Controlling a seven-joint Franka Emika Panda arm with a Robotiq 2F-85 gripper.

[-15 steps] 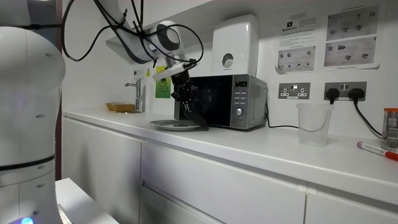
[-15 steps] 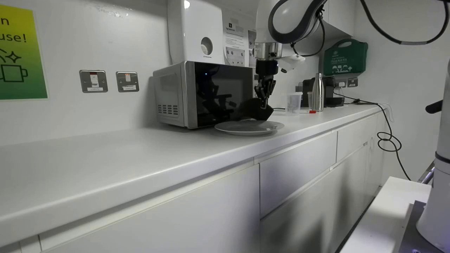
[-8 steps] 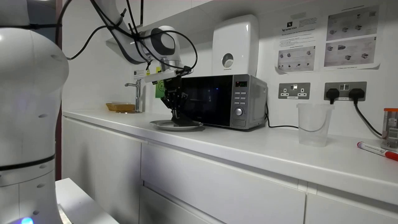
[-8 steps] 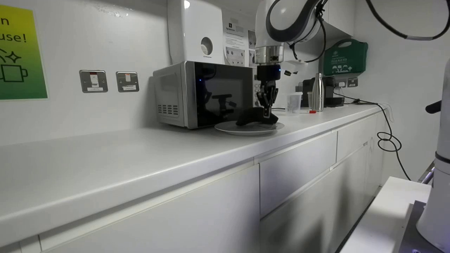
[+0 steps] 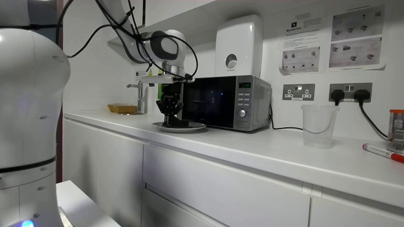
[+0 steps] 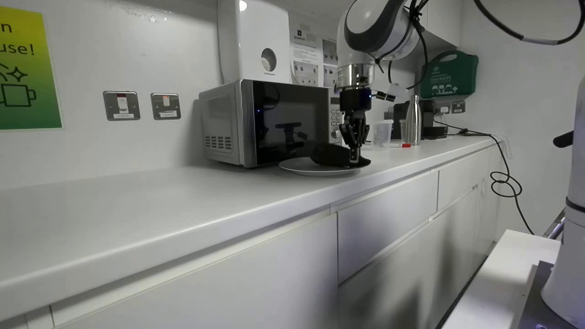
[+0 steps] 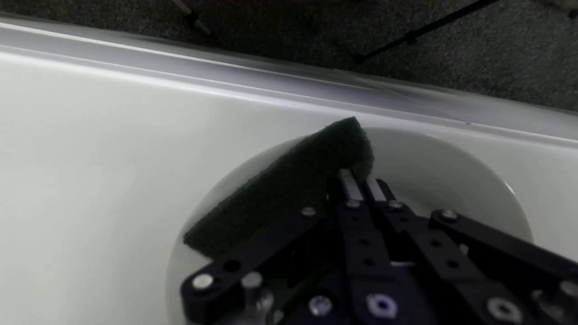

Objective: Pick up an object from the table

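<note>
The object [image 7: 289,180], a flat blackish-green oblong pad with a fuzzy surface, has its end between my gripper's [image 7: 357,176] two close-set fingers. Pointing down, the gripper [image 5: 167,122] is shut on this pad; in an exterior view the same gripper [image 6: 354,157] pinches the pad [image 6: 331,155] near its front end. The pad spans the round grey plate [image 6: 297,168], low over it or resting on it; I cannot tell which. That plate stands on the table, a white counter [image 5: 252,148], just before the microwave. Much of the pad's lower part is hidden by my gripper in the wrist view.
Behind the plate rises the grey microwave [image 5: 261,101], with a white dispenser [image 5: 239,47] on top. Further along the counter are a clear plastic cup [image 5: 318,126], a red marker [image 5: 383,152] and a steel bottle [image 6: 414,121]. The counter's front edge [image 7: 226,92] runs close by the plate.
My gripper has carried the pad down and away from the microwave, towards the counter's front edge. The pad has gone from hanging tilted to lying lower along the plate. The gripper stays shut.
</note>
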